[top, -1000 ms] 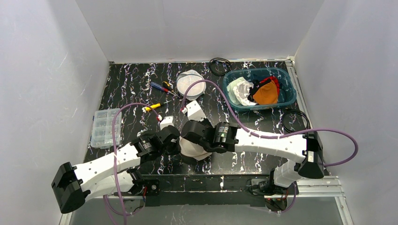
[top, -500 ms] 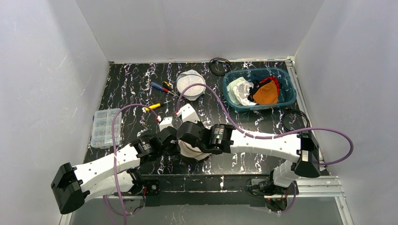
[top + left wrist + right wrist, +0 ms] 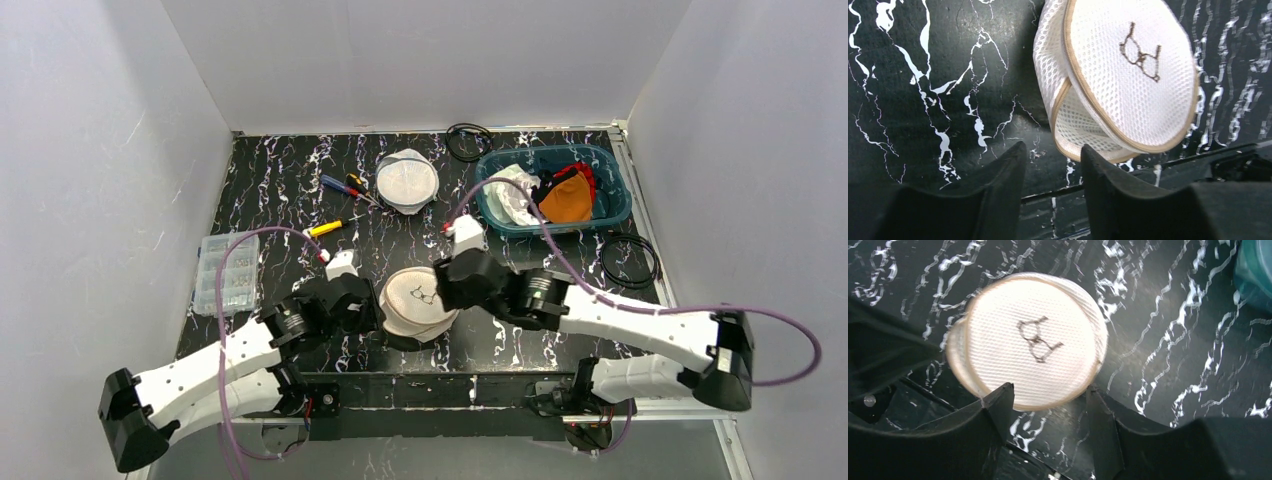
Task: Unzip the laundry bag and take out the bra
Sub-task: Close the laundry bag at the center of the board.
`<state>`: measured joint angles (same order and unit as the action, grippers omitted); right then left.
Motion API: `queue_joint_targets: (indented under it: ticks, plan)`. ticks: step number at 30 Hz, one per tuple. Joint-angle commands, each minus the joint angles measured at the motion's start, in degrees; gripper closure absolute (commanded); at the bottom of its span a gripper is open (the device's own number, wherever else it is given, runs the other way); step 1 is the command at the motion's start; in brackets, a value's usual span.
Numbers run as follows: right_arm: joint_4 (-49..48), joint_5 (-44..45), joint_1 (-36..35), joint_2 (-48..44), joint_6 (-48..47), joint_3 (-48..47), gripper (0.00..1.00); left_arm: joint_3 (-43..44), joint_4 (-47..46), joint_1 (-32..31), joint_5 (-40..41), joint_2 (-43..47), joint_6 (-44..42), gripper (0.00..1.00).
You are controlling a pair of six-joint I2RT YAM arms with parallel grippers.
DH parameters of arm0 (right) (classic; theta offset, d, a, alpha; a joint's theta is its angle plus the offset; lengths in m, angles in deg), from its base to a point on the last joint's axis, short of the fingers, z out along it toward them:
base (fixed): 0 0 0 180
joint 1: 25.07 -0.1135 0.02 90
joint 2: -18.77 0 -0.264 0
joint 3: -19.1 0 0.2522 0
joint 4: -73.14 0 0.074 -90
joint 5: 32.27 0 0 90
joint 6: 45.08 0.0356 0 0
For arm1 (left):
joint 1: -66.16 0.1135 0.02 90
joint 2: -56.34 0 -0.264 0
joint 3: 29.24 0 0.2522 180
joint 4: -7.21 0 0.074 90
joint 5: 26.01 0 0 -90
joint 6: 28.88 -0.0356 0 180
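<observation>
We see our left gripper [image 3: 1050, 150] partly open and empty just left of the round white mesh laundry bag with tan trim [image 3: 418, 300] on the black marbled counter [image 3: 280, 190], our right gripper [image 3: 1048, 390] wider open, empty, at its right edge.

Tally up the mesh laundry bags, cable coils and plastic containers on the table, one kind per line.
Mesh laundry bags: 2, near and far
Black cable coils: 2, back and right
Blue bin: 1
Clear parts box: 1
Total: 6
</observation>
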<state>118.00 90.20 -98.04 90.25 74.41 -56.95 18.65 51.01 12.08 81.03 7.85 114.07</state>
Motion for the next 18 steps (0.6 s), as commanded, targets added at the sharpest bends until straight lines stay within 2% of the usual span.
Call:
queue_joint_targets:
  ticks: [1,3,7,9,13,18]
  plan:
    - [-17.6,-15.5,7.4,-8.6,1.9,12.1,0.38,1.7,3.6,0.4,-0.4,6.3,4.1,0.5]
    - [-22.8,-18.1,7.9,-9.3,1.2,14.2,0.42,0.8,1.6,0.3,-1.9,8.3,6.6,0.46]
    - [-24.7,-19.5,8.0,-3.8,-2.7,12.8,0.54,-0.8,-1.3,0.3,-2.7,7.5,11.0,0.44]
    - [-24.9,-20.0,8.0,-1.0,-5.3,11.5,0.57,-1.4,-1.6,0.4,-2.4,6.7,12.7,0.43]
    - [-26.7,-21.6,8.0,3.4,-9.1,10.9,0.59,-4.6,-5.7,0.4,-3.5,6.8,15.6,0.36]
    - [-30.6,-26.1,7.7,4.3,-10.7,12.2,0.56,-5.5,-3.9,0.6,-1.7,7.4,16.7,0.4]
